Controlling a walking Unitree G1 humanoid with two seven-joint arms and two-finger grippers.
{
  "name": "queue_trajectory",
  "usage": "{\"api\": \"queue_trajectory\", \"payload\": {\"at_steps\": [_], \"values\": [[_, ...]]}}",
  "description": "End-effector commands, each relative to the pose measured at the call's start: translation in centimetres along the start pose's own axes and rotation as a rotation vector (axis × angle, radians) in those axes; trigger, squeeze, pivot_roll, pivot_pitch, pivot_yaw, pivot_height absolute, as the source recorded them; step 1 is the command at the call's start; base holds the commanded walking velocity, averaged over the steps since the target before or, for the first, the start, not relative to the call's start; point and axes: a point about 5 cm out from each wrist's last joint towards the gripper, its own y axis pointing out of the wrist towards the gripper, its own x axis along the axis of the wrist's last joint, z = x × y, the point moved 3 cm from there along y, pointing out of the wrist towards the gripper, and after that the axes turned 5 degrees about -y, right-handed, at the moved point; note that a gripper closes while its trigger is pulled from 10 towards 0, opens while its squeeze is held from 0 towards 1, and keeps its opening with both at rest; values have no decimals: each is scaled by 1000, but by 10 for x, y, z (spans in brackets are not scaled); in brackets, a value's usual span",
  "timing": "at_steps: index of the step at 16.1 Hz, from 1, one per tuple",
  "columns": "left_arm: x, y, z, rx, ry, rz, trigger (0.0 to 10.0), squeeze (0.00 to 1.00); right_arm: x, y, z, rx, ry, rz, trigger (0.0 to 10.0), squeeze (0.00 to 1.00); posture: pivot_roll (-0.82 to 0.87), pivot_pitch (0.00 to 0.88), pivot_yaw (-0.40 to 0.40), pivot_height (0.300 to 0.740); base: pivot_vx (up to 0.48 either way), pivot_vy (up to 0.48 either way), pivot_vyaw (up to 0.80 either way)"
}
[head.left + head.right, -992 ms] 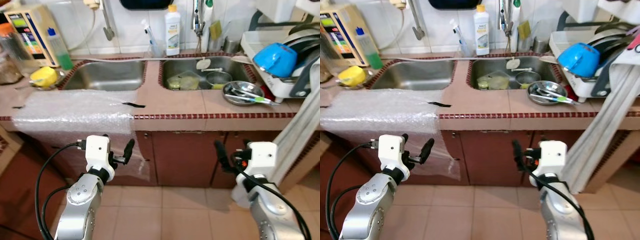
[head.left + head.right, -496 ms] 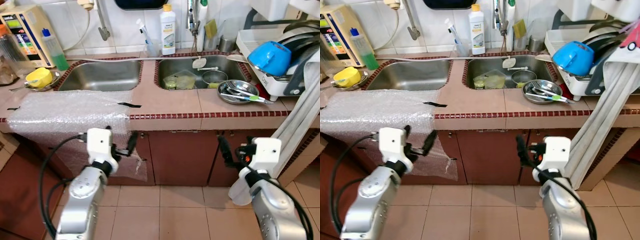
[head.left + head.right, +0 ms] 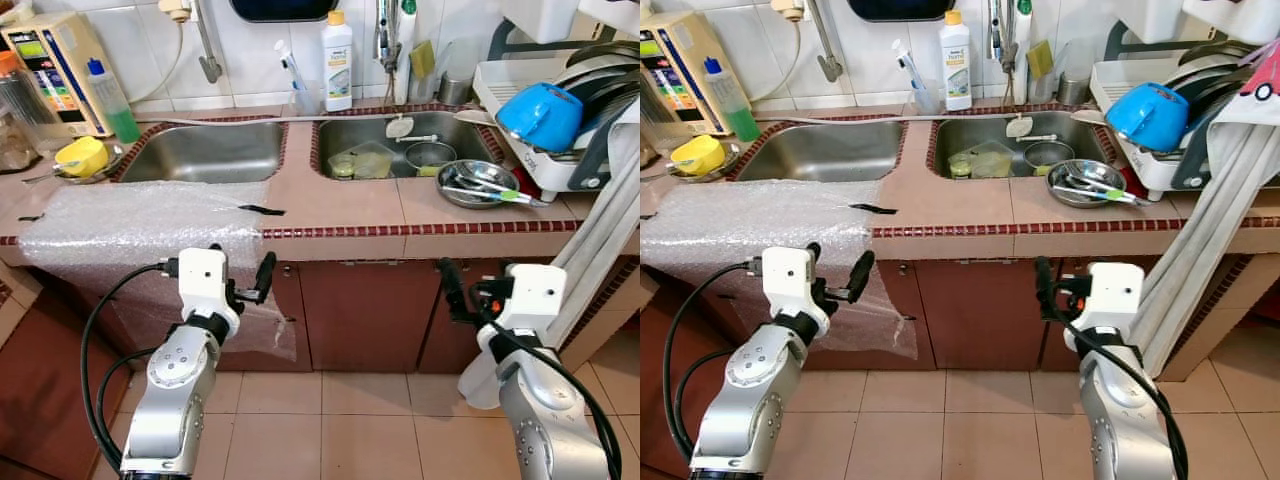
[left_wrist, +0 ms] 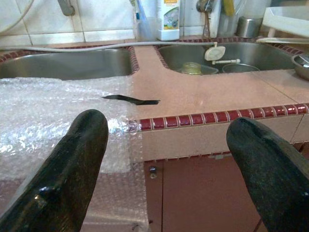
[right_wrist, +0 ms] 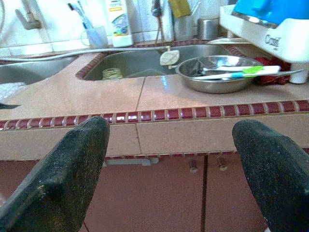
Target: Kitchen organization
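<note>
The robot stands facing a tiled kitchen table (image 3: pixel 340 205) with both arms raised low in the frame, in front of the cabinet doors and below the table's red-tiled edge. The left gripper (image 3: pixel 240 290) sits at lower left with its jaws spread wide and empty, and the right gripper (image 3: pixel 470 295) at lower right is the same, wide apart and holding nothing, as both wrist views confirm. The task names no single object, so the likely candidates are judged from the clutter: a steel bowl (image 3: pixel 485 183) with utensils at centre right of the table, just beside the right sink (image 3: pixel 400 135), which itself holds small dishes, and a sheet of bubble wrap (image 3: pixel 140 220) draped over the table's left part and hanging down its front. A dish rack (image 3: pixel 560 150) with a blue bowl (image 3: pixel 540 115) fills the upper right, and a white bottle (image 3: pixel 337 60) stands at the back between the sinks. This looks like the approach stage. To do it well, the robot should probably close in squarely, lift a gripper clear above the table edge before reaching, and keep the left arm from snagging the hanging bubble wrap.
</note>
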Motion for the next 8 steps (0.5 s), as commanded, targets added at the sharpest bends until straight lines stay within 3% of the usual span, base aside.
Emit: {"api": "queue_trajectory", "payload": {"at_steps": [1,8], "values": [[7,0,3,5,11,-14,10000,0,2,-2,2,1,10,3,10000,0,44,0,112,740,0,0,0],[6,0,4,-4,18,13,10000,0,4,-6,-1,8,35,-2,10000,0,41,0,135,740,0,389,0]]}}
